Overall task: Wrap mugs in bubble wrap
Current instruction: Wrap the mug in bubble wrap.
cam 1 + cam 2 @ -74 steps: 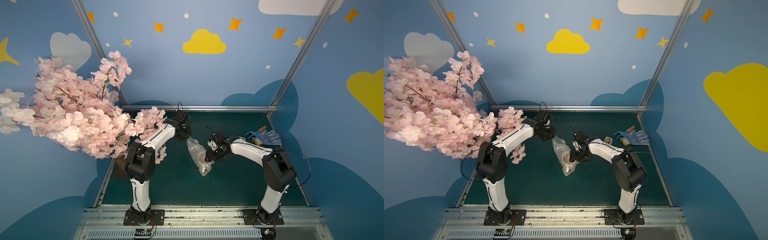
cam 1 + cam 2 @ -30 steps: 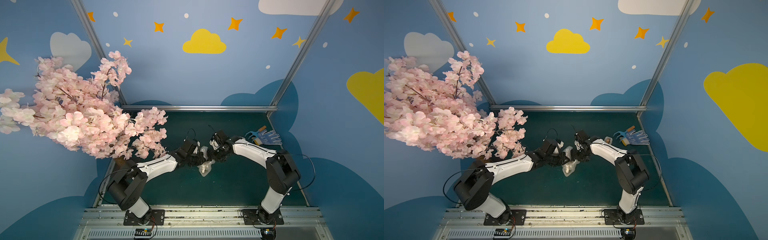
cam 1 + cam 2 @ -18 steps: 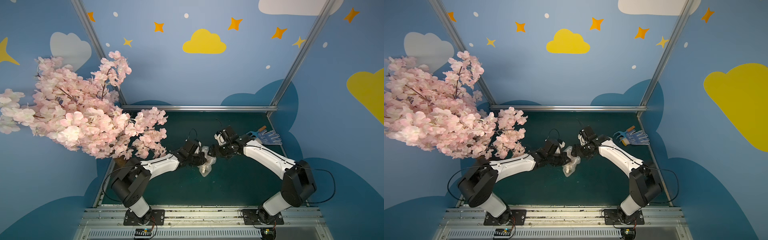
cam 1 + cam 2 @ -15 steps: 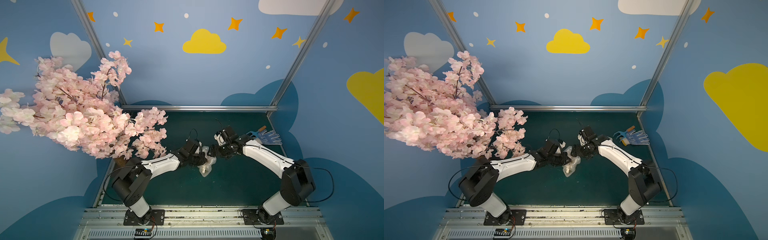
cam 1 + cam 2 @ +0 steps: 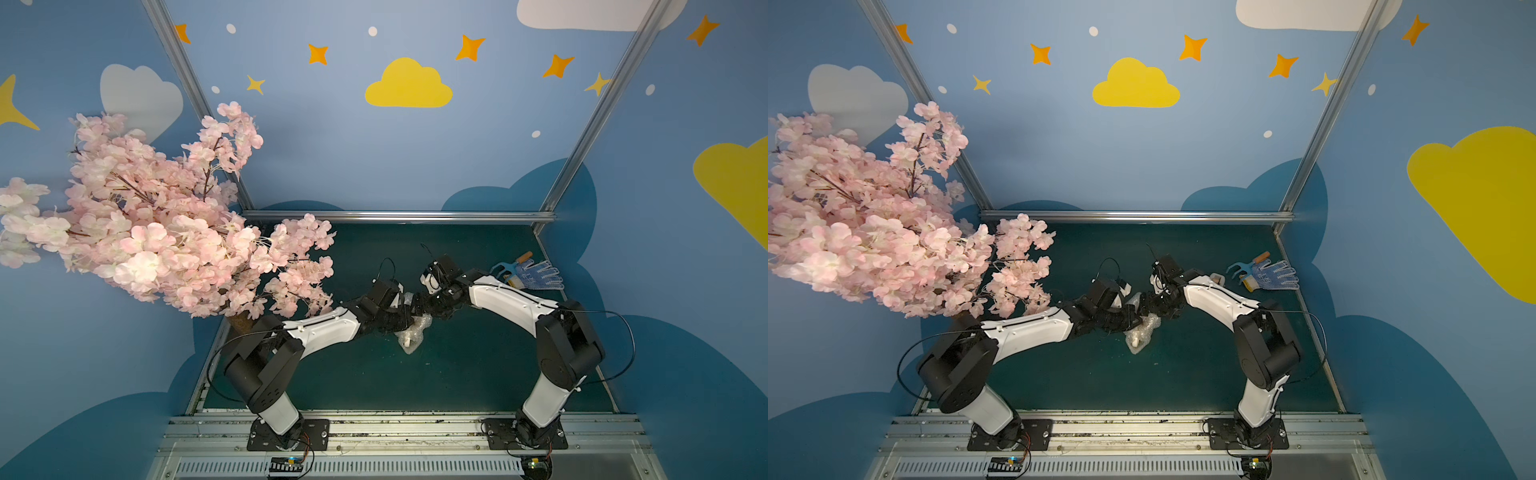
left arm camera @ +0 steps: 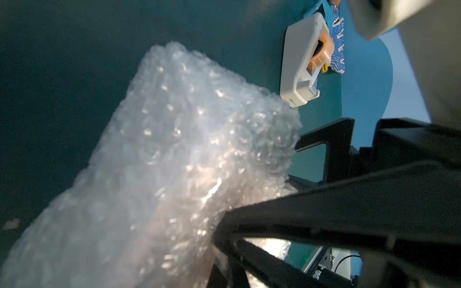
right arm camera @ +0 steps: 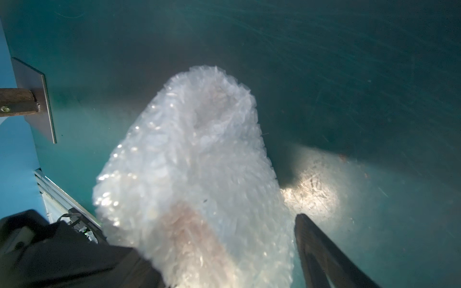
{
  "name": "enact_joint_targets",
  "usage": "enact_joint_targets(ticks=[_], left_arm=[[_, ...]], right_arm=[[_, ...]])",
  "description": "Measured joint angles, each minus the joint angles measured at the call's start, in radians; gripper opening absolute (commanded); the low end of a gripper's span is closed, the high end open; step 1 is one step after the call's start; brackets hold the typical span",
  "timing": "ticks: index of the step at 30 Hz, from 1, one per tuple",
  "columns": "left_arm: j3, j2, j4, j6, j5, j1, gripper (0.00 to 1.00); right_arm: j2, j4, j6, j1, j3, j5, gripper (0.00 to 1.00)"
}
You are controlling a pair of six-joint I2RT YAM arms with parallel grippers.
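Mid-mat (image 5: 374,382), in both top views: a crumpled bundle of bubble wrap (image 5: 417,331) (image 5: 1143,329), lying on the green surface between the two arms. At its near end, a small white patch of the mug (image 5: 408,342), otherwise swaddled.

Left gripper (image 5: 406,318) and right gripper (image 5: 1152,308) meeting tip to tip over the far end of the bundle. From above, too dark and too crowded to read either pair of jaws.

From the left wrist only: wrap (image 6: 174,149) filling the frame, its lower edge running in under the black fingers (image 6: 324,199). Jaws pressed together, apparently pinching the plastic. Beyond, a beige tape dispenser (image 6: 299,62) and blue-dotted gloves (image 6: 338,49), the dispenser largely hidden behind the right arm in the top views.

From the right wrist only: the bundle (image 7: 199,149) seen end-on, a pinkish tint (image 7: 192,237) showing through the bubbles. Jaws spread, one finger on either side of the wrap, the visible finger (image 7: 314,244) just beside the plastic; contact impossible to tell. Off to one side, a metal plate (image 7: 37,99) with a brown post.

Only from above: the pink blossom tree (image 5: 166,232) overhanging the robot's left side, gloves (image 5: 538,276) at the far right edge.
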Motion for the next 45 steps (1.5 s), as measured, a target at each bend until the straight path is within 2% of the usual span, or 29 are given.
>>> enact_joint_targets(ticks=[4,11,21,24,30,33,36,45], left_arm=[[0.000,-0.002,0.000,0.008,-0.006,0.000,0.04],[-0.022,-0.050,0.000,0.042,-0.015,-0.005,0.12],[-0.070,-0.199,-0.012,0.079,-0.024,-0.018,0.18],[-0.082,-0.249,-0.024,0.078,-0.086,-0.017,0.29],[-0.082,-0.287,-0.116,0.034,-0.276,-0.010,0.62],[-0.082,-0.266,-0.159,0.009,-0.321,0.001,0.71],[-0.082,-0.222,-0.166,-0.010,-0.327,0.006,0.75],[-0.048,-0.095,-0.161,-0.055,-0.297,0.006,0.75]], right_arm=[[0.021,0.013,0.002,0.000,0.000,0.000,0.74],[0.037,0.021,0.003,0.003,0.000,0.000,0.73],[0.060,0.042,0.010,0.007,-0.012,0.003,0.72],[0.064,0.047,0.011,0.009,-0.016,0.004,0.72],[0.070,0.055,0.010,0.016,-0.023,0.010,0.72],[0.071,0.062,0.010,0.020,-0.029,0.015,0.72],[0.072,0.068,0.010,0.023,-0.037,0.019,0.72],[0.073,0.086,0.011,0.030,-0.049,0.031,0.72]])
